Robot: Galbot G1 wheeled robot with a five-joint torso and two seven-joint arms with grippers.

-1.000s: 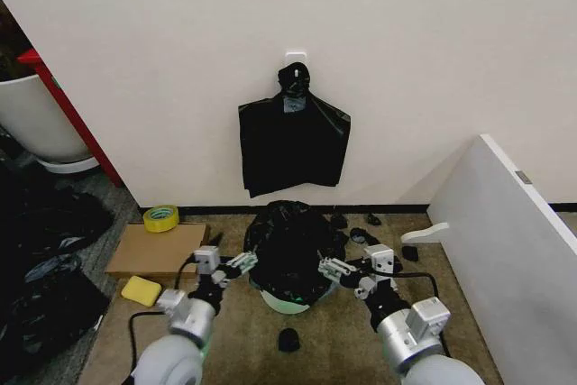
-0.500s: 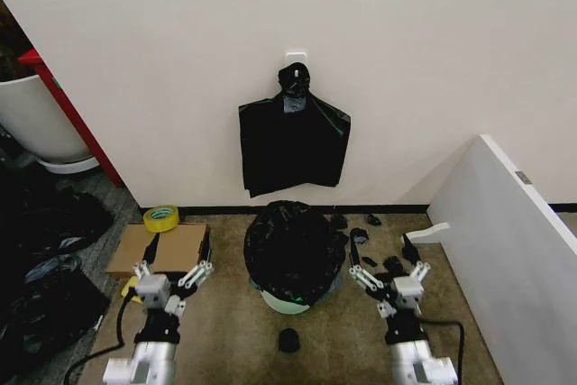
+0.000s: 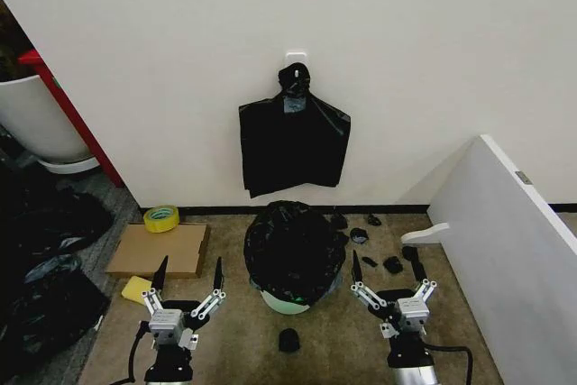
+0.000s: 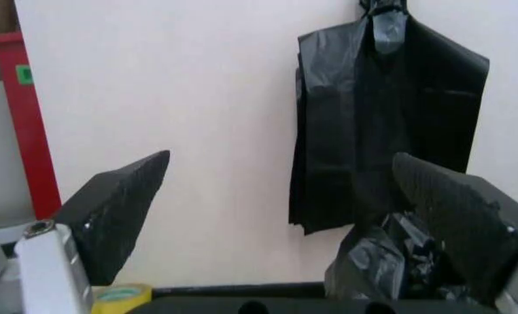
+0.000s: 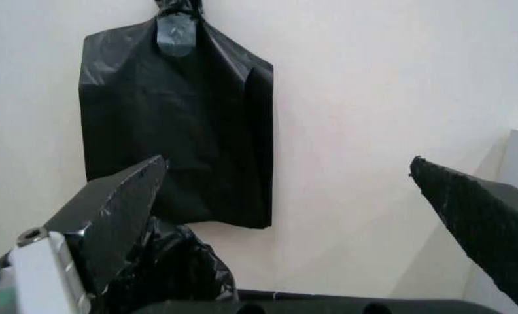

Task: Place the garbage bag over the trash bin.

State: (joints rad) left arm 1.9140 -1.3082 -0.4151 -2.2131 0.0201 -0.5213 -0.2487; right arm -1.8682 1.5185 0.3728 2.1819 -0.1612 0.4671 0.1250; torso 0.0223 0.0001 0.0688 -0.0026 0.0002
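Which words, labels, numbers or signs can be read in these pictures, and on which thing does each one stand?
No text can be read in any view.
The trash bin shows a green patch low under the garbage bag: too small to read.
The red frame carries a small green mark: blurred, unreadable.
The yellow tape roll shows no writing.
The hanging bag bundle shows no print.

No legible text, label, brand, number or sign anywhere.
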